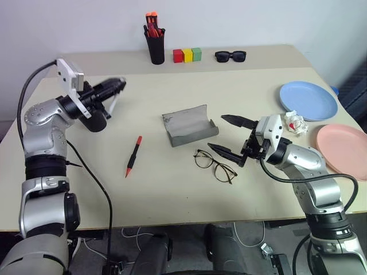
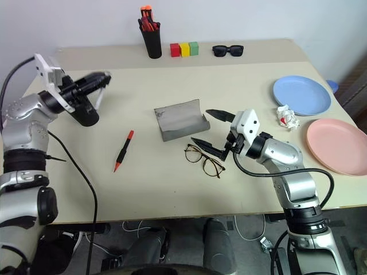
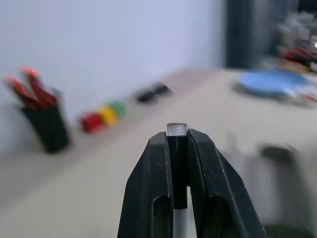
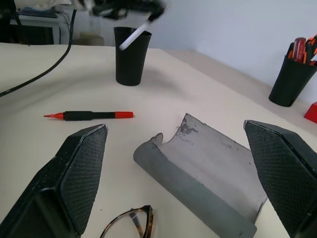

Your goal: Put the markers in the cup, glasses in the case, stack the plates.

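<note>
The glasses lie nearest, flat on the table with arms folded, just in front of the case. They look light, thin and easily bent, and the lenses would scratch. In my judgement the safest hold is across the bridge or at a hinge corner, never on a lens.

The right gripper hovers beside them with its fingers spread wide and nothing between them. One finger points over the glasses, the other toward the case.

The case stands open, its lid raised. It appears rigid, felt-covered and grippy, and may slide if pushed.

The red-capped marker lies loose on the table left of the case. It is slim, stiff and round, so likely to roll; mid-barrel is the place to pinch it.

Further left, the left gripper is raised and clamped on a slim white stick-like item, just to the right of the black cup. What that item is cannot be determined.

On the right, the blue plate and pink plate lie apart, unstacked, with a crumpled scrap between them. Both look stiff, smooth, and best taken by the rim.
</note>
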